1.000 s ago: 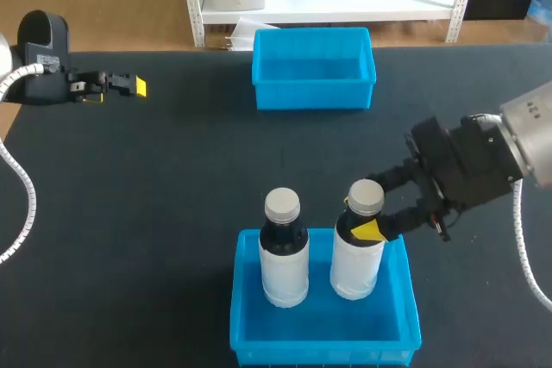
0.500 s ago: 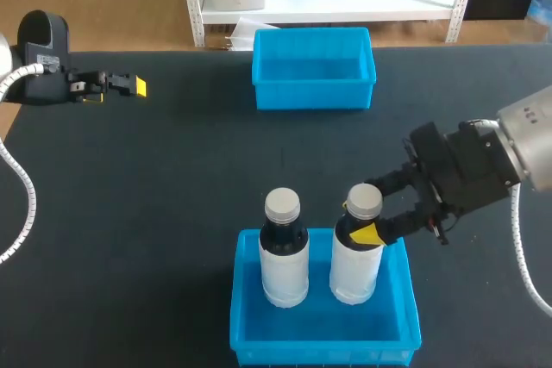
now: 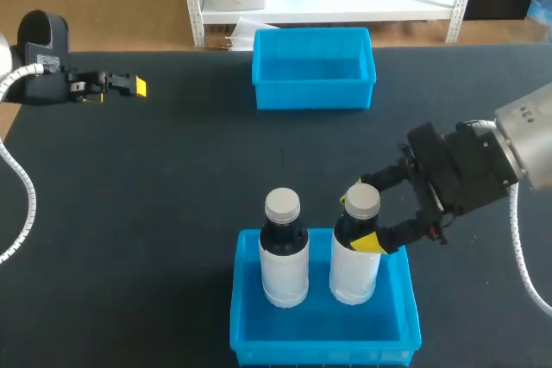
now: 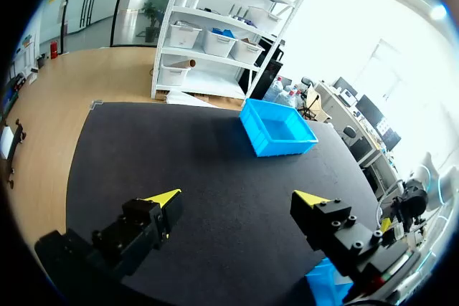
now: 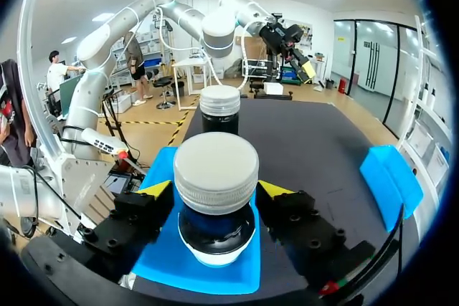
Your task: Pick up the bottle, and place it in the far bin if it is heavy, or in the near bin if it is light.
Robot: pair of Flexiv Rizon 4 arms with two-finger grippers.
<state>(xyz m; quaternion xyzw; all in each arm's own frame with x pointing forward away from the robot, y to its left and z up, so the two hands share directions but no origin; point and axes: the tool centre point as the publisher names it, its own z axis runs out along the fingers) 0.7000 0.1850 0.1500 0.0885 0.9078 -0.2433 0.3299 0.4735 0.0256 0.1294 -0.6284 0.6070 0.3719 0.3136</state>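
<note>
**Sorting table: items, left to right**

1. left gripper [image 4: 237,197]. Upper left of the head view, well apart from everything else. My fingers are spread wide and carry nothing.
2. far bin [image 3: 313,92]. Blue, top centre of the head view, with no bottle in it.
3. near bin [image 3: 238,299]. Blue, bottom centre of the head view, with two bottles standing upright inside.
4. other bottle [image 3: 284,252]. On the left in the near bin, with a grey cap, dark shoulder and white sleeve. Nothing is touching it.
5. bottle [image 3: 355,265]. On the right in the near bin, just beside its twin, base down on the bin floor.
6. right gripper [image 3: 357,221]. Enters from the right edge. My fingers are opening around the bottle's dark shoulder, letting it go, just under the cap.

Handling: the bottle is probably rigid plastic, and its smooth sleeve is likely slippery. It is tall and narrow, so easy to tip. The best hold is where my fingers are, because the cap's rim would stop any slide. The dark shoulder suggests liquid inside, but looks alone don't give the weight.

Markings: the sleeves look plain white, and I can make out no writing.
</note>
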